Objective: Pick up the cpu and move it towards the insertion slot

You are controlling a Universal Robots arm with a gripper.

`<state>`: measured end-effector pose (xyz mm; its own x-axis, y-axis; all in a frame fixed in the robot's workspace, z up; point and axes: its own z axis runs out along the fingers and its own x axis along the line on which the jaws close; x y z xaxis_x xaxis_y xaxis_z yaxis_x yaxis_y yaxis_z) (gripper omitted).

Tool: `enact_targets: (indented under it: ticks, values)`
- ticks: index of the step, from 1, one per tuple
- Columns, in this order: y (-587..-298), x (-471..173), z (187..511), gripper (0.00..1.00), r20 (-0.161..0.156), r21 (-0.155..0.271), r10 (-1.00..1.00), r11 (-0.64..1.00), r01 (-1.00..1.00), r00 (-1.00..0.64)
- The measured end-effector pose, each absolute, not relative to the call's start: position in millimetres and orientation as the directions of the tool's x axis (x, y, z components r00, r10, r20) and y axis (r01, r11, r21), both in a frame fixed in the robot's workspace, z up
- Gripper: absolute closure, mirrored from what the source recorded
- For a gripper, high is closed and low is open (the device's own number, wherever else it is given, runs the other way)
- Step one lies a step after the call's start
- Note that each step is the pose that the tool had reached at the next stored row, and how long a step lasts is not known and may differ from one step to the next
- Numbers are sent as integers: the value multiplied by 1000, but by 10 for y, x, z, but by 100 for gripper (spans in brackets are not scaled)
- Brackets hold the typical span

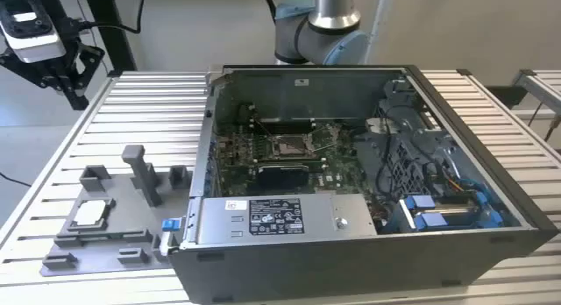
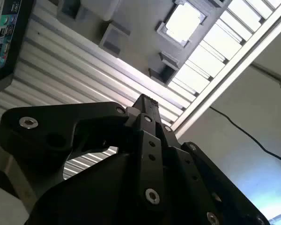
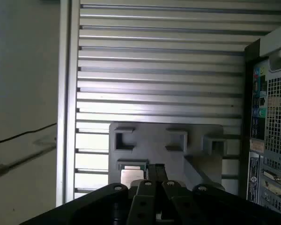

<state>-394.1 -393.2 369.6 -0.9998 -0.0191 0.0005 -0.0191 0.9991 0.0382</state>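
As the task stands: nothing has been lifted yet; the cpu [image 1: 90, 214] is seated in the grey fixture plate [image 1: 127, 221], and the approach is judged to be barely begun.
Cpu: laid flat, silvery face up, in a square pocket at the near left of the exterior view, just beside the computer case [image 1: 368, 265]. The pocket walls are presumably meant to present it at a known spot and angle.
Insertion slot [image 1: 290, 144]: fixed on the board at the bottom of the case, well apart from the cpu. The case is laid open side up, so the slot can be reached from above.
Jaws: held high over the far left corner of the slatted surface [image 1: 149, 108]. In both wrist views they are seen drawn together with nothing between them.
Aim: the wrist is pointed down at the fixture, and the cpu [image 3: 131, 177] is seen just past the tips.
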Motion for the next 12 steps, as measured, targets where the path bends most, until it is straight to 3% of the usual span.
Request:
enact_targets:
  ticks: [12]
  values:
    - [-3933,-3942,3697,100,1,38,-19,999,-19,-1000]
